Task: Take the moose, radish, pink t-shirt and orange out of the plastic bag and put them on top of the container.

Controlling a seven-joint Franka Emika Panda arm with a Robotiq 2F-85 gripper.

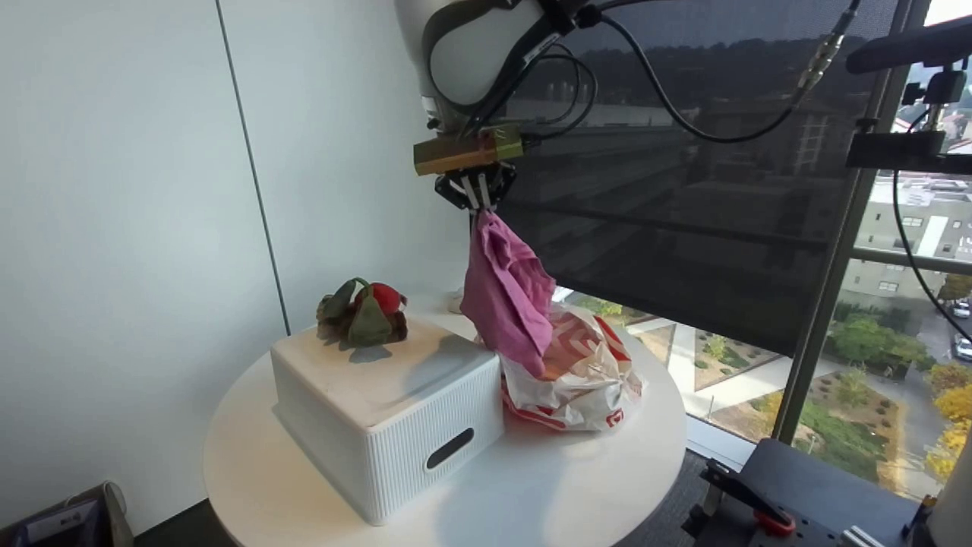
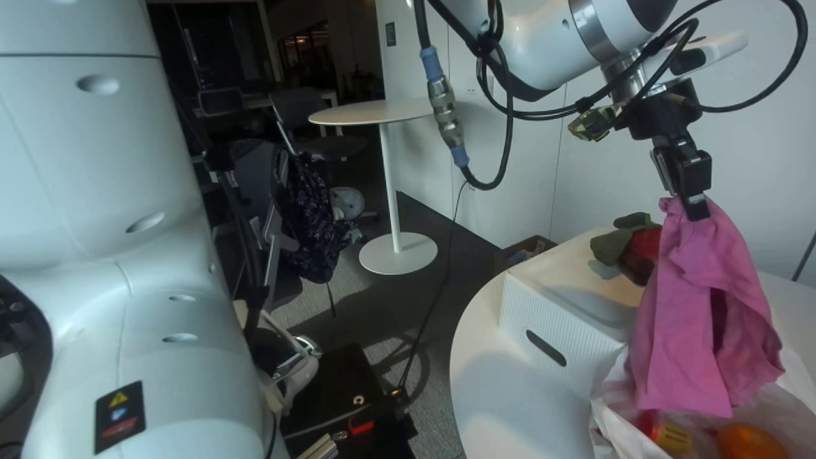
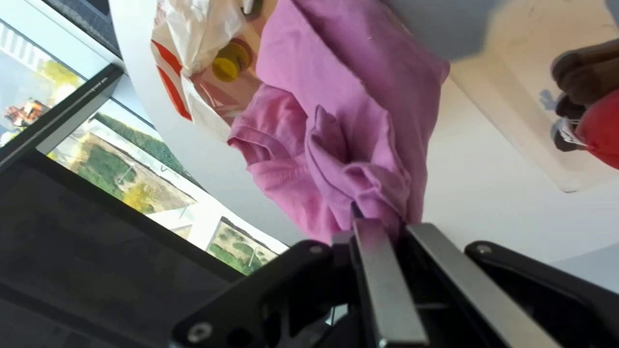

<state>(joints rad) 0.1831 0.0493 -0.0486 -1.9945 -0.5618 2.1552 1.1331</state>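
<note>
Wrist view and both exterior views agree on the grip: the black gripper with silver finger bars [image 1: 483, 210] pinches a gathered fold of the soft, bright-pink cloth t-shirt [image 1: 505, 292], its fingers narrow with just fabric between them. Thin cloth lets them come so near together, and a grip at one bunched end explains why the rest hangs in loose folds. The lower hem hangs by the mouth of the wrinkled white plastic bag with red print [image 1: 596, 399]; whether it touches cannot be told. More height may be wanted before crossing, since a long drape could snag the bag or sweep the toys.

The white rectangular container with ribbed sides and a dark slot [image 1: 395, 380] stands just beside the bag on the round white table [image 1: 607, 463], likely to keep each carry short; its flat top makes a steady platform. Toward one end of that top sit the round red toy radish with green leaves [image 1: 387, 297] and the dark-brown plush moose [image 3: 587, 75], close together. The smooth round orange [image 2: 751, 441] lies in the bag, presumably to be fetched after the shirt.
</note>
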